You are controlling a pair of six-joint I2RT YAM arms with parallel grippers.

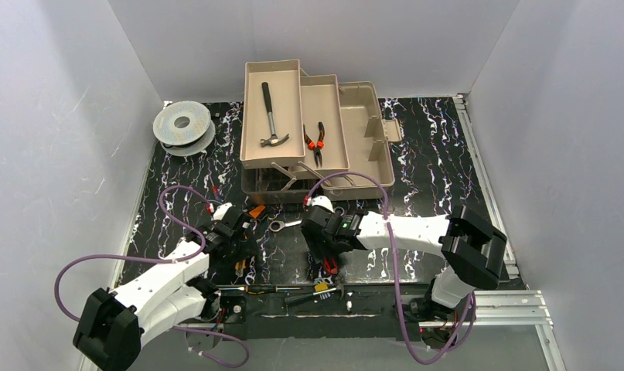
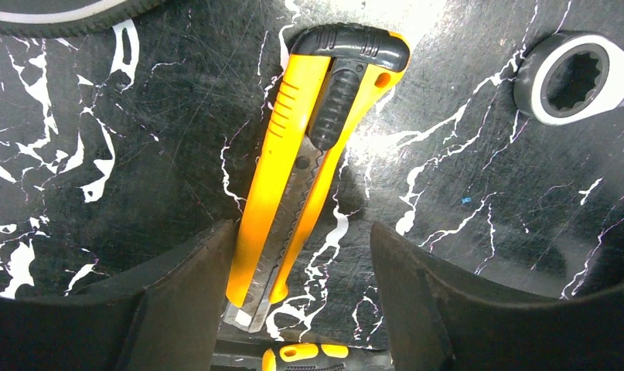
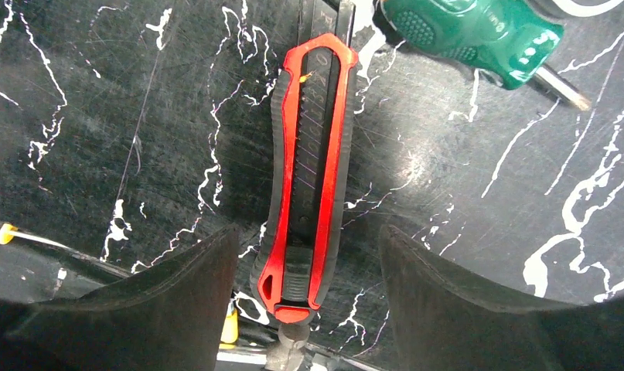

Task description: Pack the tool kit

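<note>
The tan toolbox (image 1: pixel 370 147) stands open at the back, its trays folded out. A hammer (image 1: pixel 272 116) lies in the left tray and red-handled pliers (image 1: pixel 316 144) in the middle one. My left gripper (image 2: pixel 301 309) is open and low over the table. A yellow utility knife (image 2: pixel 308 154) lies between its fingers, close to the left one (image 2: pixel 185 301). My right gripper (image 3: pixel 305 309) is open too, with a red utility knife (image 3: pixel 308 170) lying between its fingers. Both grippers (image 1: pixel 235 239) (image 1: pixel 324 247) are in front of the toolbox.
A ring wrench (image 2: pixel 575 77) lies right of the yellow knife, also in the top view (image 1: pixel 281 225). A green screwdriver (image 3: pixel 471 31) lies beyond the red knife. More screwdrivers (image 1: pixel 293 290) lie along the near edge. A grey spool (image 1: pixel 183 126) sits at the back left.
</note>
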